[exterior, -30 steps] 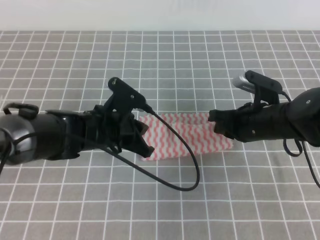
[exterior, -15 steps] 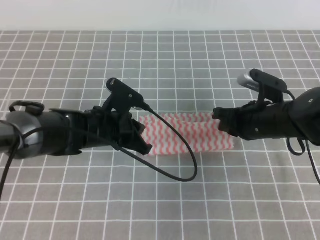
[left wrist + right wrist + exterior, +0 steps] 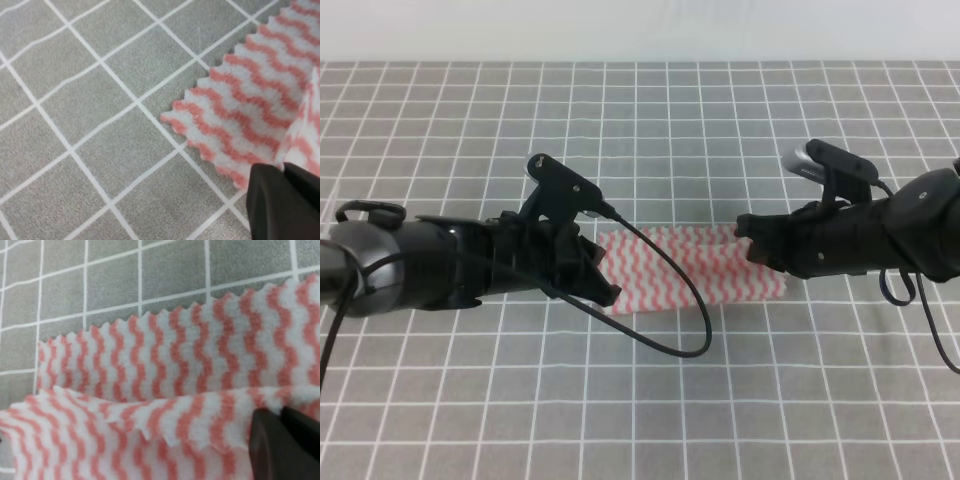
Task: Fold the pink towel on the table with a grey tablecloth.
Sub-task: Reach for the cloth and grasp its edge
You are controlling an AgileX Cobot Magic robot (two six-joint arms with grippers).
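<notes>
Pink towel [image 3: 695, 268] mid-table on grey tablecloth [image 3: 650, 120], between my arms. My left gripper [image 3: 603, 283] and right gripper [image 3: 748, 240] each pinch raised edge, jaws closed on cloth. Upper layer partly over lower: first fold underway, not laid flat

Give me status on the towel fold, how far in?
Done: the pink towel already lies as a narrow band on the grey tablecloth, one layer lapped over another in the right wrist view. In hand: the left claw and right claw each pinch an end, both shut on cloth. Left: finishing the fold, then releasing and pulling clear.
</notes>
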